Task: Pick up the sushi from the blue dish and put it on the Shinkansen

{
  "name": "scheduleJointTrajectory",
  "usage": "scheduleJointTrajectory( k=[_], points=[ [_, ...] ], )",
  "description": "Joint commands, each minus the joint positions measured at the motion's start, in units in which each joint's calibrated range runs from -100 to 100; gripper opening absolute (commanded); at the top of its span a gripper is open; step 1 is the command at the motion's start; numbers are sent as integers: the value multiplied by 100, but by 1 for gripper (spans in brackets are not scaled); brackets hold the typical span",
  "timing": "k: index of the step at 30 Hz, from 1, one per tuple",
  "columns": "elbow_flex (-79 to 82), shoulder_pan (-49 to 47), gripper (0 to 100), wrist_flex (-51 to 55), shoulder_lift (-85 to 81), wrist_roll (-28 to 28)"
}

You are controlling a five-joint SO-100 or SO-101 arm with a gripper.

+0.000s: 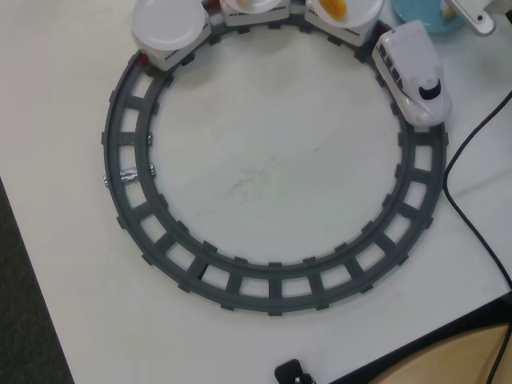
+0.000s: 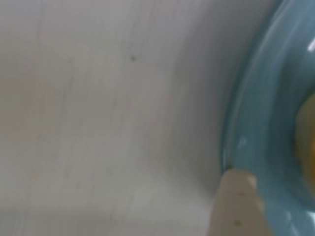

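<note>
The wrist view is blurred and very close to the blue dish (image 2: 266, 128), whose rim curves down the right side. A yellowish sushi topping (image 2: 307, 132) shows at the right edge, on the dish. One pale finger (image 2: 238, 204) of my gripper sits at the dish's rim; the other finger is out of view. In the overhead view the blue dish (image 1: 424, 18) is cut off at the top right, with a white arm part (image 1: 476, 16) over it. The white Shinkansen (image 1: 416, 72) stands on the track beside it, pulling cars with white plates (image 1: 168, 28).
The dark grey circular track (image 1: 272, 288) fills the white table. The plate behind the engine holds an orange-topped piece (image 1: 336, 8). A black cable (image 1: 472, 216) runs down the right side. A small black object (image 1: 292, 374) lies at the front edge.
</note>
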Motion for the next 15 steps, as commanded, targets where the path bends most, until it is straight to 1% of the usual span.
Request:
scheduleJointTrajectory(
  k=[1,5,11,15],
  points=[
    [-268,-46,28,-32,-19,79],
    [-232,-46,16,-32,-11,95],
    [-98,-54,12,-49,-2,95],
    [-89,-10,5,-331,-2,58]
  ],
)
